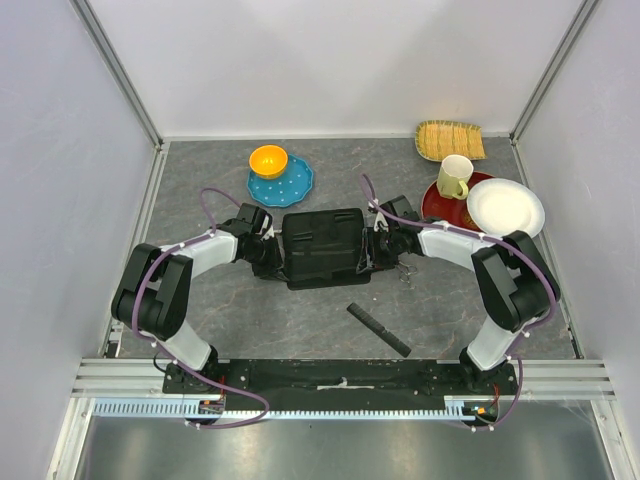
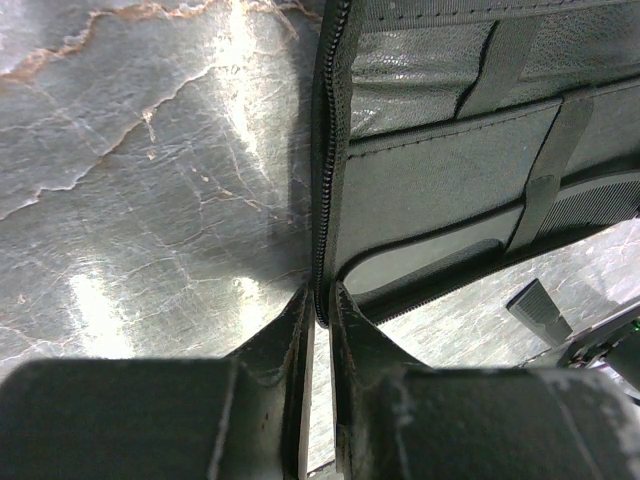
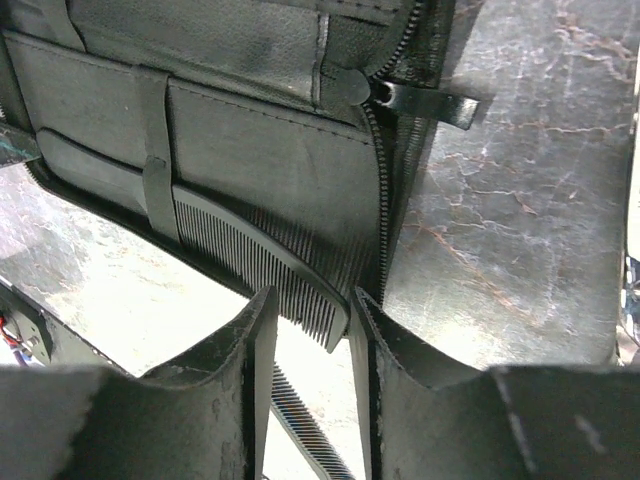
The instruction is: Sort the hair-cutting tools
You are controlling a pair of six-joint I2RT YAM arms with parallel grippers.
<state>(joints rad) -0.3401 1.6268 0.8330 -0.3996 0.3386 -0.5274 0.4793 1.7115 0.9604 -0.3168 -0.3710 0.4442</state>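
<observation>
The black zip case [image 1: 322, 247] lies open mid-table. My left gripper [image 1: 266, 250] is shut on its zipped left edge [image 2: 322, 290]. My right gripper [image 1: 371, 250] is at its right edge, jaws open. One black comb [image 3: 255, 258] is tucked under the case's straps, and its end lies between my right fingertips [image 3: 370, 320], touching the right one. A second black comb [image 1: 379, 328] lies loose on the table in front of the case; it also shows in the right wrist view [image 3: 305, 425]. Thin silver metal [image 1: 405, 270] lies beside the right gripper, too small to tell whether it is scissors.
An orange bowl [image 1: 268, 160] sits on a blue plate [image 1: 290, 186] at the back left. At the back right are a woven mat [image 1: 451, 140], a cream mug [image 1: 455, 177] on a red plate [image 1: 440, 202], and a white plate [image 1: 505, 207].
</observation>
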